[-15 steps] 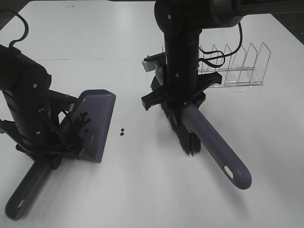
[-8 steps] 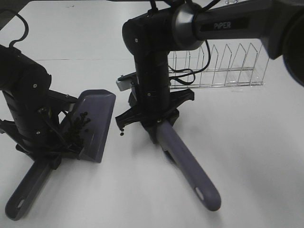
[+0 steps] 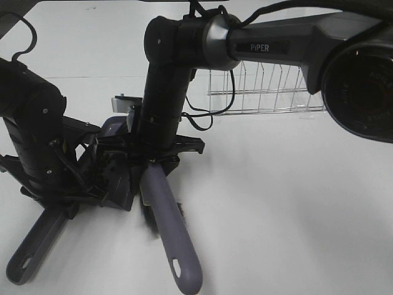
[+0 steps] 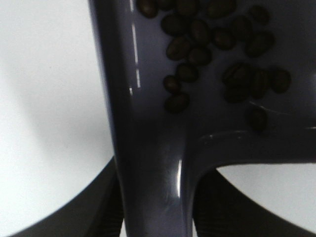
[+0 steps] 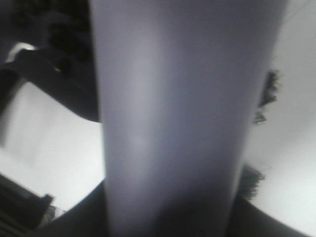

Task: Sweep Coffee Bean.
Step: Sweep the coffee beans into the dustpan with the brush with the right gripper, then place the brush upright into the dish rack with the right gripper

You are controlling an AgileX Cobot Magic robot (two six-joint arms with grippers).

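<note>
- the beans (image 4: 197,44) are found in the pan (image 4: 148,123), clustered on its floor close to where the handle begins; more are cut off by the edge of the left wrist view.
- they are judged to be light, hard, smooth and quick to roll. they are not meant to be gripped but pushed along by bristles, and they would likely be spilled if the pan were tipped toward its lip.
- the pan's handle is clasped by the left hand (image 4: 157,212), with a dark finger pressed to each side of it.
- the brush (image 3: 169,233) is held by the right hand (image 3: 153,161), which is closed round the upper part of its handle. the handle fills the right wrist view, and the free end is pointed away from the pan.
- only a dark tuft of bristles is seen beside the handle, seemingly on the surface (image 3: 295,203) just beside the pan's lip.
- the pan's mouth is hidden in the high view by the right arm, so it cannot be told whether any beans lie on the surface or under the bristles.
- the right wrist view is blurred, and little beyond the handle can be made out there.
- a wire rack (image 3: 264,86) is seen well behind, partly covered by the arm.
</note>
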